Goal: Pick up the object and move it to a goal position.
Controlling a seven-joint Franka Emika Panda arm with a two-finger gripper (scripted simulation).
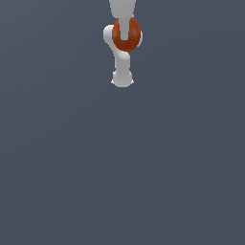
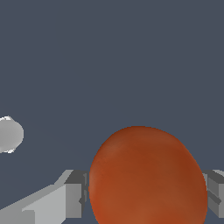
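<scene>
The object, a reddish-orange ball [image 1: 134,36], hangs near the top of the exterior view, well above the dark grey floor. My white gripper [image 1: 125,37] comes down from the top edge and is shut on it; one finger [image 1: 124,29] crosses the ball's front. In the wrist view the ball [image 2: 146,175] fills the space between the two grey fingers [image 2: 74,192], which press on its two sides. The gripper [image 2: 146,194] holds it firmly, and the ball bulges wider than the pads.
The arm's white links and base [image 1: 122,76] stand behind and below the ball in the exterior view. A pale round part [image 2: 8,133] of the robot shows in the wrist view. A plain dark grey floor [image 1: 122,182] lies all around.
</scene>
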